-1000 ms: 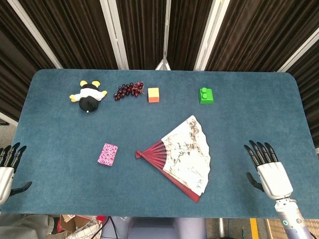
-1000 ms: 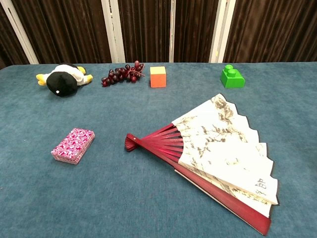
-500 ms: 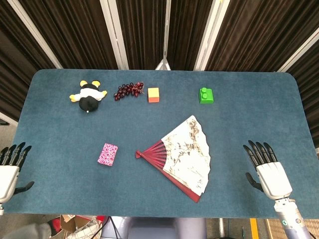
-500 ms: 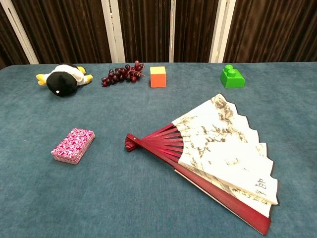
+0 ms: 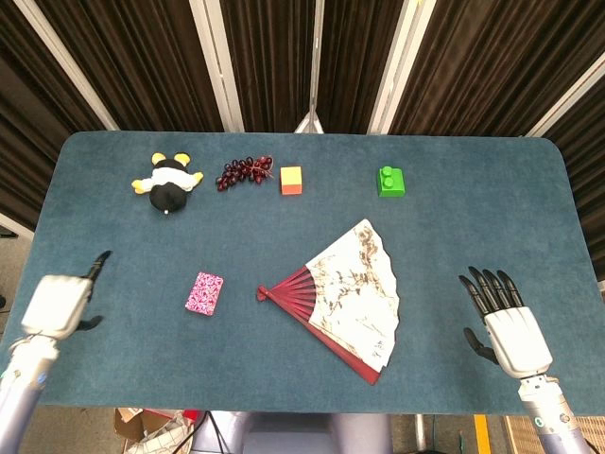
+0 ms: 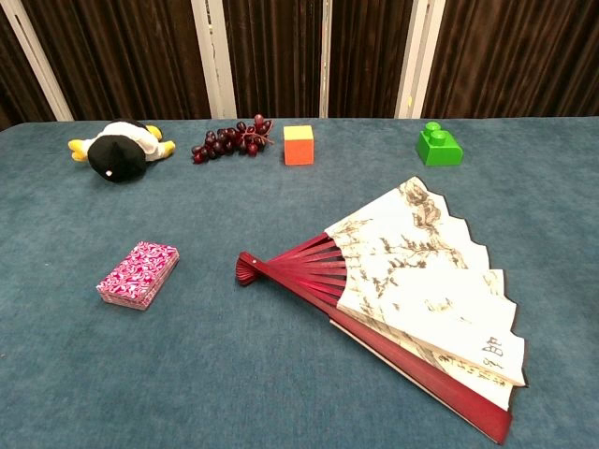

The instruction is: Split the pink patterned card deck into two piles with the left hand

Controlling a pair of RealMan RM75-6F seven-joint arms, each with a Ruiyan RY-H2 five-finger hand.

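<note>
The pink patterned card deck (image 5: 204,292) lies as a single stack on the blue table, left of centre; the chest view shows the deck (image 6: 138,273) whole and untouched. My left hand (image 5: 59,303) hovers over the table's left edge, well left of the deck, holding nothing, its fingers pointing up and to the right. My right hand (image 5: 506,322) rests at the front right corner with its fingers spread and nothing in them. Neither hand shows in the chest view.
An open paper fan (image 5: 345,295) with red ribs lies just right of the deck. Along the far side stand a plush penguin (image 5: 168,183), a bunch of grapes (image 5: 245,172), an orange cube (image 5: 291,180) and a green brick (image 5: 391,181).
My left hand has swung in from the left edge toward the deck and turned, so its fingers now point up-right. The right hand and the deck have stayed put.
</note>
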